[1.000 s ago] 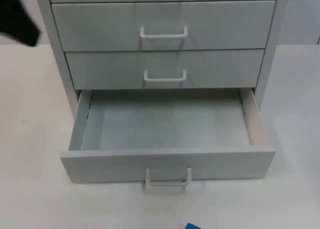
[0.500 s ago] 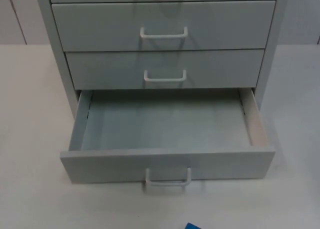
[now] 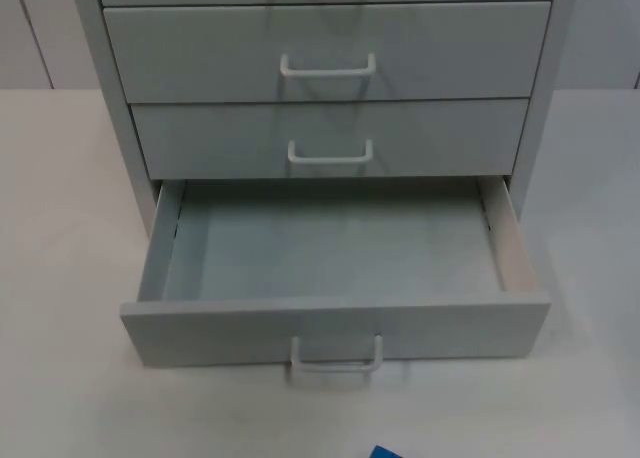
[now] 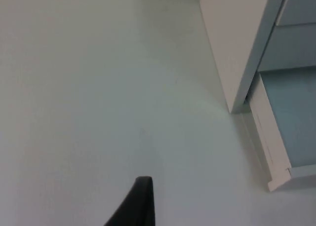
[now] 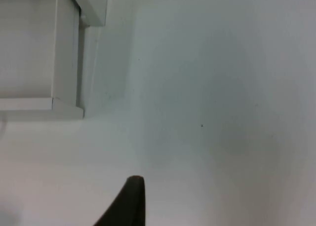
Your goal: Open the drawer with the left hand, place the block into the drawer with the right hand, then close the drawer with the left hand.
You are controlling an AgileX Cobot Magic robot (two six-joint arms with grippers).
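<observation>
Bottom drawer (image 3: 335, 268) stands pulled out and bare, ready to receive the block (image 3: 386, 453), a blue corner on the table just before its handle. My left gripper (image 4: 140, 206) waits beside the cabinet (image 4: 237, 43), my right gripper (image 5: 131, 201) opposite; their spread I cannot tell.

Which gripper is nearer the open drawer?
Right, apparently. The right gripper hangs over the table just off the drawer's right front corner; the left gripper sits farther out off its left side.
</observation>
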